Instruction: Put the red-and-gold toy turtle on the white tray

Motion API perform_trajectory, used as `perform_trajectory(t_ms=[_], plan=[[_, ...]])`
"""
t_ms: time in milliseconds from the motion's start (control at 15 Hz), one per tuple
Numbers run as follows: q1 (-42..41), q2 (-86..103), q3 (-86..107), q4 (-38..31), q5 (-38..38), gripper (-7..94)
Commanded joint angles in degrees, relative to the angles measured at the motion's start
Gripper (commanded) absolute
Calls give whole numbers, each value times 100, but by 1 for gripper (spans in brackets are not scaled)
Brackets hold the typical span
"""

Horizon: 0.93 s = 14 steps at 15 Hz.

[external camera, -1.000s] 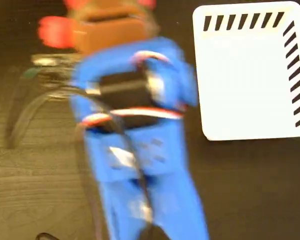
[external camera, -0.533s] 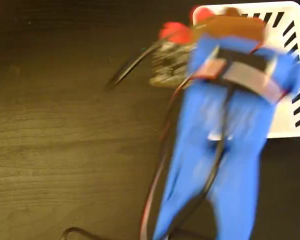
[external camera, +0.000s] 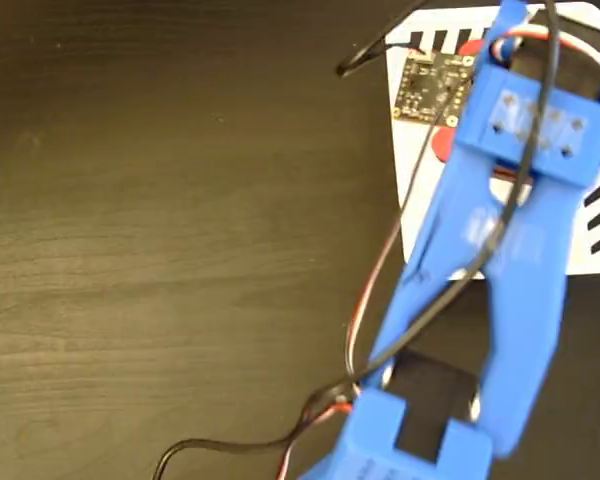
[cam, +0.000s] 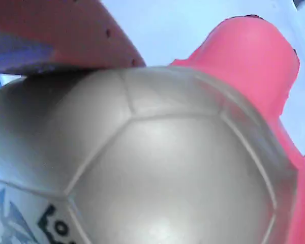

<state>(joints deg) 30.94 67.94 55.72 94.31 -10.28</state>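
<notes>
Wrist view: turtle (cam: pixel 162 173) fills frame over white tray (external camera: pixel 420 215); gripper grip cannot tell.

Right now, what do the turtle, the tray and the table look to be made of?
Turtle: probably soft rubbery plastic; glossy metallic shell with moulded seams, matte coral limbs. Tray: matte white basket with raised, slotted sides, plastic or card, hard to tell. Table: dark wood or wood-look laminate, visible grain, slight sheen.
</notes>
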Motion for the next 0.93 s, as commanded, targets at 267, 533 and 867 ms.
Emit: perform_trajectory(t_ms=[267,533,867], plan=[[158,-176,-448,-255,-26,0],[308,-369,-554,-325,-26,0],[316,-668,-598,-404,18,0]])
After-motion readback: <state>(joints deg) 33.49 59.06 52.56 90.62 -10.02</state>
